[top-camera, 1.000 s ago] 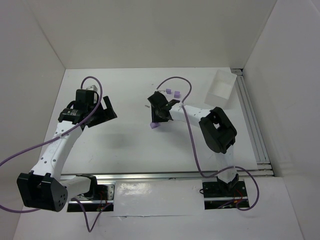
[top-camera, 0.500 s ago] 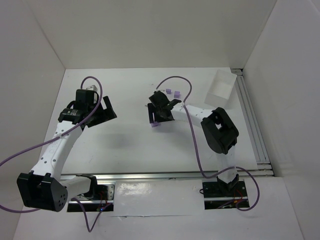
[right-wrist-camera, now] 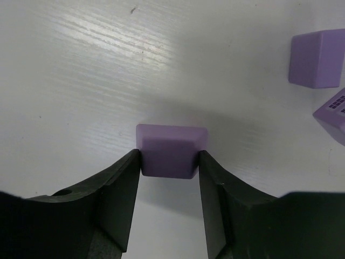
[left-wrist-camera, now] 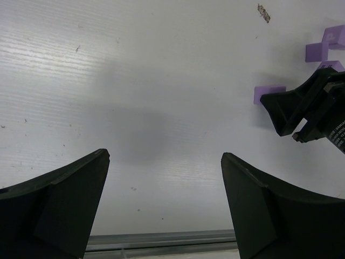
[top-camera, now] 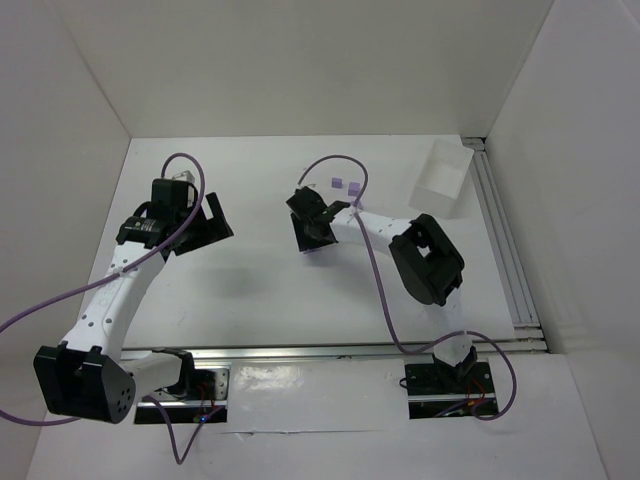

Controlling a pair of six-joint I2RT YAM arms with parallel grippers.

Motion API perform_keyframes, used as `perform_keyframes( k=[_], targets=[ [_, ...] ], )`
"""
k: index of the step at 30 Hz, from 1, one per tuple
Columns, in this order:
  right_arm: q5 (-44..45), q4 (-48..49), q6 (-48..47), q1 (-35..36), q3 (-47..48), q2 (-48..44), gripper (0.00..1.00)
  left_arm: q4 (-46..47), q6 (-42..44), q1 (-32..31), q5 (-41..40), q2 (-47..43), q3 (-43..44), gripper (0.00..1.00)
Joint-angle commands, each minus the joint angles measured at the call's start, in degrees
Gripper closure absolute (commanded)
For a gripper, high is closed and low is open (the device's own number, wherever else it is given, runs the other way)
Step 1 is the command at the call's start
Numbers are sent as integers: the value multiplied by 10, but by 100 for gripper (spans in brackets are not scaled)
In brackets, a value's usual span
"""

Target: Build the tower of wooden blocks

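Observation:
My right gripper (right-wrist-camera: 170, 156) is shut on a lilac wood block (right-wrist-camera: 171, 143), held low over the white table; the fingers press its two sides. In the top view this gripper (top-camera: 310, 226) is at mid-table and mostly hides the block. The left wrist view shows the block (left-wrist-camera: 268, 94) beside that gripper. Two more lilac blocks (top-camera: 337, 183) (top-camera: 354, 187) lie loose just behind it, and show in the right wrist view (right-wrist-camera: 315, 58) (right-wrist-camera: 333, 116). No stacked tower shows. My left gripper (top-camera: 215, 222) is open and empty at the left, its fingers (left-wrist-camera: 59, 199) wide apart.
A shallow white tray (top-camera: 440, 175) sits at the back right, by the metal rail (top-camera: 505, 250) along the right edge. White walls close in the table on three sides. A purple cable (top-camera: 375, 260) loops over the right arm.
My right gripper has barely moved while shut on the block. The left arm has not moved.

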Motion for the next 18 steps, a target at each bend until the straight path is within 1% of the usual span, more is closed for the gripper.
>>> perform_keyframes(
  k=[1, 6, 18],
  targets=[
    [38, -22, 11, 5, 31, 9, 50, 1, 3, 3, -5, -14, 12, 2],
    [68, -45, 60, -6, 42, 21, 58, -4, 3, 3, -5, -14, 12, 2],
    [61, -57, 107, -38, 42, 21, 58, -4, 8, 3, -10, -14, 12, 2]
  ],
)
